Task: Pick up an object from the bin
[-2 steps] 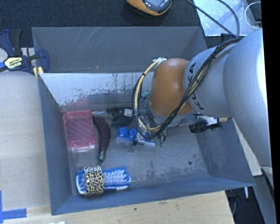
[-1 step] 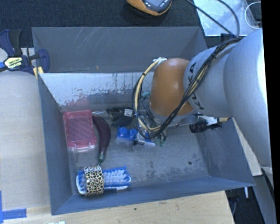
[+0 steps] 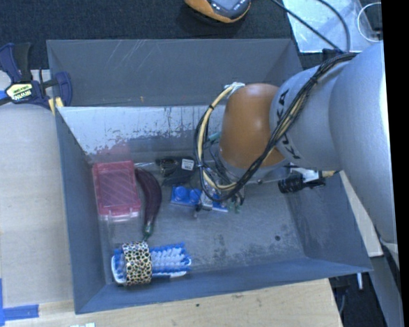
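My gripper [image 3: 215, 200] hangs low; the small blue plastic piece [image 3: 184, 195] lies just beside it, toward the view's left; the gripper's opening I cannot tell

Arm [image 3: 354, 107] from right; orange wrist cover [image 3: 247, 125] downward

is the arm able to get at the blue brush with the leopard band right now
Likely yes: the brush lies alone at the front left of the bin, nothing piled on it, and bare floor lies between it and the gripper.
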Robot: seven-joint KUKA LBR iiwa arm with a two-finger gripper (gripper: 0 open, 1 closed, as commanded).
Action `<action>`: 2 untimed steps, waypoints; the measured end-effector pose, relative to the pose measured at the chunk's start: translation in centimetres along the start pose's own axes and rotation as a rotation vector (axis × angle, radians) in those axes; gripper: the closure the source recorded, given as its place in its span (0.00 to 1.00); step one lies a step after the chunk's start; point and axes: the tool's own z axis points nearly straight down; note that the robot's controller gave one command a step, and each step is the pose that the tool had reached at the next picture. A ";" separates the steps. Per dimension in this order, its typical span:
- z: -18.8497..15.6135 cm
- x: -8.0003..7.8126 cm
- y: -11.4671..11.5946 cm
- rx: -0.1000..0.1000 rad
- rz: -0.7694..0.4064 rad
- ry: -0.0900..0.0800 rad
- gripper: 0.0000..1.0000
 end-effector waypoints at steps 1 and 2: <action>-1.1 0.0 0.0 0.000 0.000 0.000 1.00; -2.5 -0.1 0.0 -0.001 0.000 -0.003 1.00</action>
